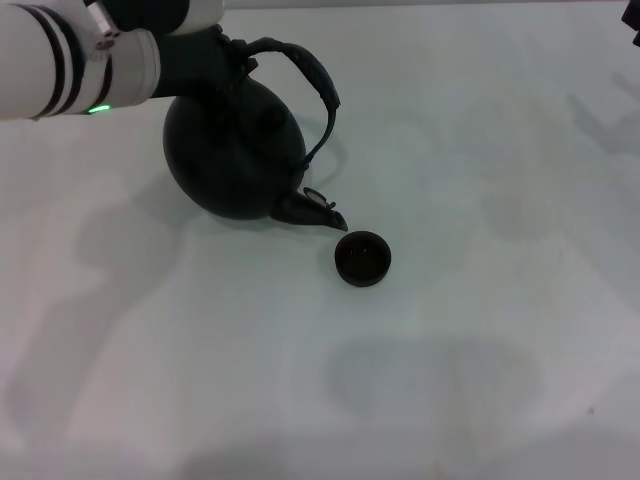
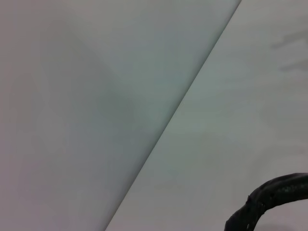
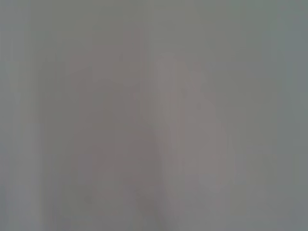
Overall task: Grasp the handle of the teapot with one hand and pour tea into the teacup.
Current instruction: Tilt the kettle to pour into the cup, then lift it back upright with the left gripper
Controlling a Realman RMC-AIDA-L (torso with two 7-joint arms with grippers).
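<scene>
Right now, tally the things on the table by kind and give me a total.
Teapot, black, tilted with its spout toward the cup, its handle held at the left claw: 1
Teacup, small and dark, on the table: 1
Total: 2

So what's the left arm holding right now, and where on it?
The teapot, tipped toward the teacup, held by the near end of its handle.

Head overhead; wrists close, seemingly tableward.
</scene>
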